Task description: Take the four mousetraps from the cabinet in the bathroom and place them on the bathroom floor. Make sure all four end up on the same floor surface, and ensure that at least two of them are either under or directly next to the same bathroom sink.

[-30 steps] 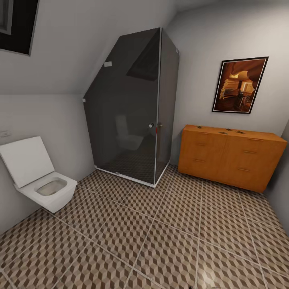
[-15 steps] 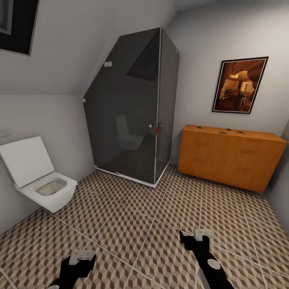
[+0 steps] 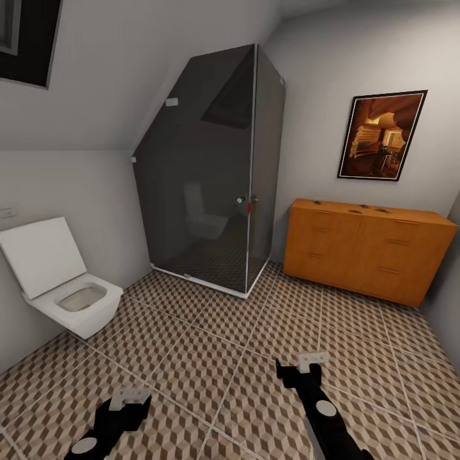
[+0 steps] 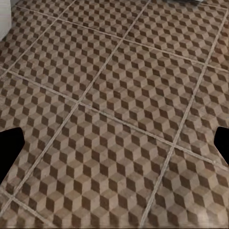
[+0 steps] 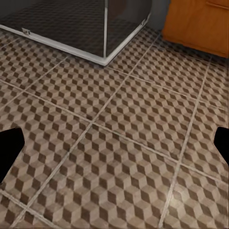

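Observation:
The orange-brown cabinet (image 3: 364, 252) stands against the far right wall. Several small dark flat things, the mousetraps (image 3: 355, 211), lie on its top, too small to make out in detail. The cube-patterned bathroom floor (image 3: 223, 345) spreads between me and the cabinet. My left gripper (image 3: 131, 401) hangs low over the tiles at the near left. My right gripper (image 3: 306, 365) hangs over the tiles at the near right, far from the cabinet. In the wrist views the left gripper (image 4: 114, 145) and the right gripper (image 5: 114, 148) are open, with bare tiles between their fingers.
A dark smoked-glass shower enclosure (image 3: 211, 172) fills the back corner, left of the cabinet. A white wall-hung toilet (image 3: 64, 281) with its lid up is at the left. A framed picture (image 3: 381, 135) hangs above the cabinet. A grey wall (image 3: 447, 306) closes in at the right.
Both arms have risen into the head view from its lower edge. Since half a second ago the right gripper has moved a little further forward. The room has not shifted.

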### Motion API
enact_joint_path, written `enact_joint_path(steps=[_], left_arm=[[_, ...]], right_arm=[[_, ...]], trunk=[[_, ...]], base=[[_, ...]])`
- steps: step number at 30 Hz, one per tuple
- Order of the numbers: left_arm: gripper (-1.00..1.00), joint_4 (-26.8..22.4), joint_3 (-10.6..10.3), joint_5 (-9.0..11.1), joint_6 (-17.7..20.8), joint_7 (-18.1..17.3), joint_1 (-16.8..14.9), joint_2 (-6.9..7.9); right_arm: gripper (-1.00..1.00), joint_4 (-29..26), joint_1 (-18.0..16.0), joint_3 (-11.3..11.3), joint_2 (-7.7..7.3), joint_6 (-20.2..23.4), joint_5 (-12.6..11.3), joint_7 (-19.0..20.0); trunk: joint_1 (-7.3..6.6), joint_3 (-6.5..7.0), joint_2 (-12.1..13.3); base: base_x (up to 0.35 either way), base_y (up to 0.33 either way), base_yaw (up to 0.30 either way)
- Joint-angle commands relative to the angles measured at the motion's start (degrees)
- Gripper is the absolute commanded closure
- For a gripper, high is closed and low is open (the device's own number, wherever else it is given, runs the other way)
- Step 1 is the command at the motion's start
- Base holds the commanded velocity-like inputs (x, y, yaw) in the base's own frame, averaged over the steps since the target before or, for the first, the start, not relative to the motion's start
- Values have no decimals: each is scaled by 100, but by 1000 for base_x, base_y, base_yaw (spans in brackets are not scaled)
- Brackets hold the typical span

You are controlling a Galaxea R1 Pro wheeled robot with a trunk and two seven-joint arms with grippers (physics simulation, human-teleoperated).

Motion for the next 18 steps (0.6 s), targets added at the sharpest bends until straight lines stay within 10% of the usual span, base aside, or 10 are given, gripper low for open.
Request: enact_joint_path(steps=[1,7,18], left_arm=[[-100,-43,-6,0,198,75,-38,3],[-100,-238,-7,5,1126,301,-206,5],[-100,-587,-26,50,1400,328,-251,-6]], right_arm=[[-100,-10,-3,14,9,60,117,-31],[-100,-12,-6,23,78,123,315,-31],[-100,-327,-7,54,98,101,367,2]], trunk=[[0,-7,-4],[0,-7,-4],[0,-7,-4]], base=[[0,0,0],[0,0,0],[0,0,0]])
